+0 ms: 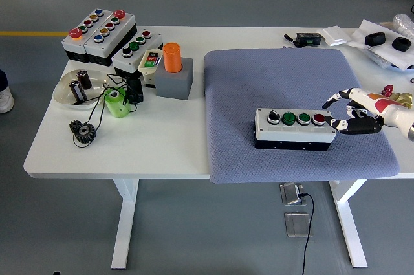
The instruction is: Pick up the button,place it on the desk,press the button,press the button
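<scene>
A grey button box with a black knob, two green buttons and a red one lies on the blue-grey mat in the head view. My right hand hovers just right of the box's red-button end, fingers curled and holding nothing, thumb tip close to the box's corner. The left arm does not show.
Several other button boxes stand at the back left, beside an orange cylinder on a grey block. A white dish, a green cup and a black gear lie at the left. Clutter sits at the back right.
</scene>
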